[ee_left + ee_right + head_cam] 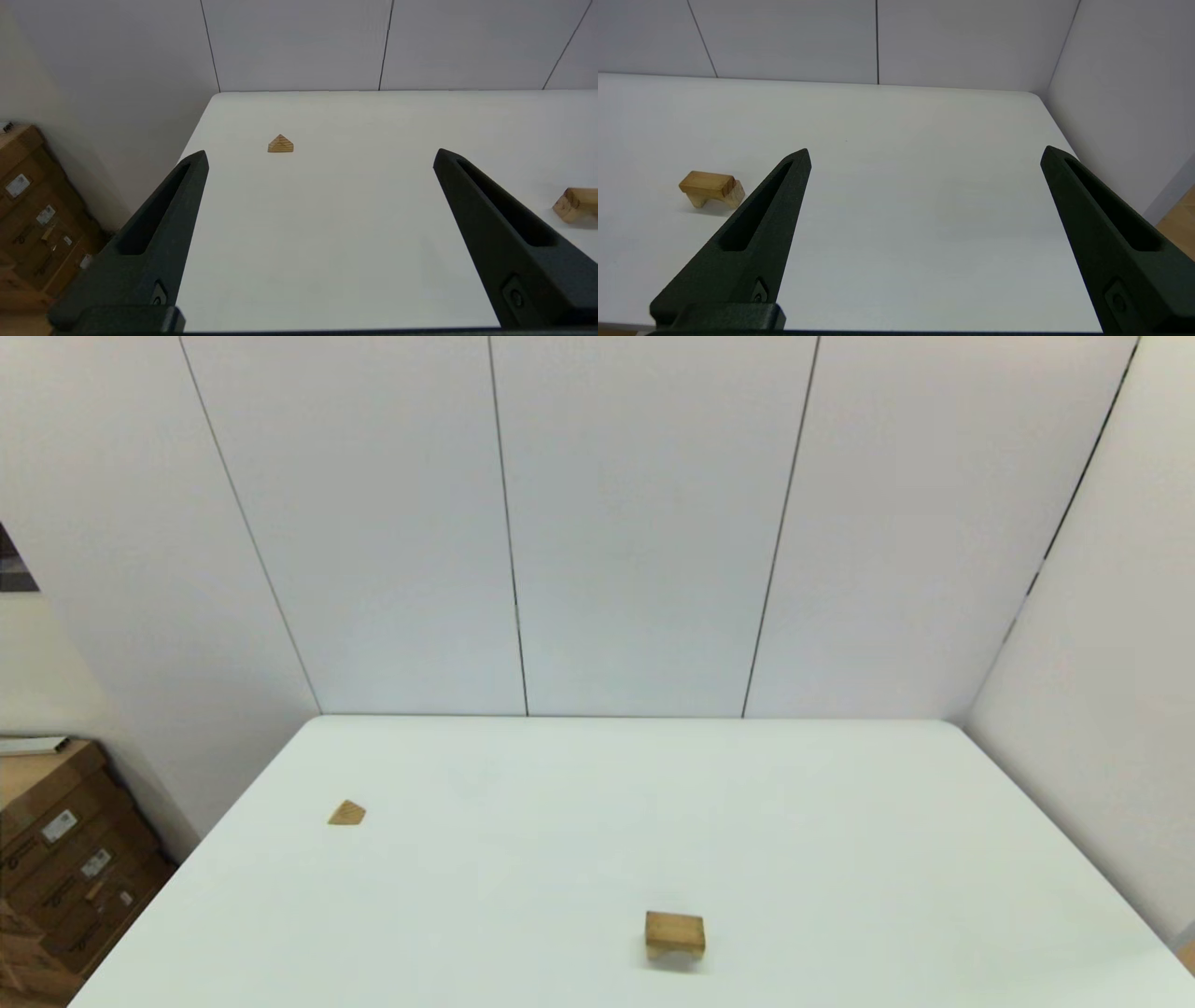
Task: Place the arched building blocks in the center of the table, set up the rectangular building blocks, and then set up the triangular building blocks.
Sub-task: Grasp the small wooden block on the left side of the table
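Nearest to us, both arms sit pulled back at the near edge of the table (840, 821), out of the head view. Our left gripper (320, 156) has its fingers spread wide with nothing between them, and our right gripper (924, 154) is spread just as wide and empty.

A little farther in, near the front edge and slightly right of centre, the arched block (674, 934) stands on its two short legs with the curved cut-out facing down. Its long axis runs left to right across the table.

Farther back and well apart from it, toward the left side, we see the triangular block (346, 814) resting on a flat face with its peak upward, a striped triangular end turned toward our left gripper.
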Robot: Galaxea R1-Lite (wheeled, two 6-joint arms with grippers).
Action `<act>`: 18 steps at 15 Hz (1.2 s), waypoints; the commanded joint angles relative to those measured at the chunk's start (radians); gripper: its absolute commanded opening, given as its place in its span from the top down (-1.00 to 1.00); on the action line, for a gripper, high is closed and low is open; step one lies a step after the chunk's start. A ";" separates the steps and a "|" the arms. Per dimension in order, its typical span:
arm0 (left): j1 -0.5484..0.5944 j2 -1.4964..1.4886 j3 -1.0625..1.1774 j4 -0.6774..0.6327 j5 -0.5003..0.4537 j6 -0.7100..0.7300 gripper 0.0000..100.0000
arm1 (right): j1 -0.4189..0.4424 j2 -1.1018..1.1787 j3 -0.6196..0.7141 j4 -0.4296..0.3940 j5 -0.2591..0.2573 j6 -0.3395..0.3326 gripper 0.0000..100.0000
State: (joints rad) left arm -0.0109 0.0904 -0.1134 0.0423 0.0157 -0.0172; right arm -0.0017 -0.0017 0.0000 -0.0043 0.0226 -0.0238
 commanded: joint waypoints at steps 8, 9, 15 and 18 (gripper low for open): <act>-0.003 1.396 -0.439 -0.455 0.016 -0.167 -1.00 | 0.000 0.000 0.002 0.000 0.000 0.001 -1.00; -0.001 1.479 -0.446 -0.490 0.018 -0.148 -1.00 | 0.000 0.000 0.002 0.000 0.000 -0.001 -1.00; 0.069 1.884 -0.516 -0.860 0.047 -0.092 -1.00 | 0.000 0.000 0.002 0.000 0.000 -0.001 -1.00; 0.106 1.948 -0.571 -0.845 0.013 -0.061 -1.00 | 0.000 0.000 0.002 0.000 0.000 0.001 -1.00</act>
State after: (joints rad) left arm 0.0566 1.9079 -0.6334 -0.7921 0.0515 -0.0966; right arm -0.0017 -0.0013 0.0000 -0.0038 0.0226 -0.0234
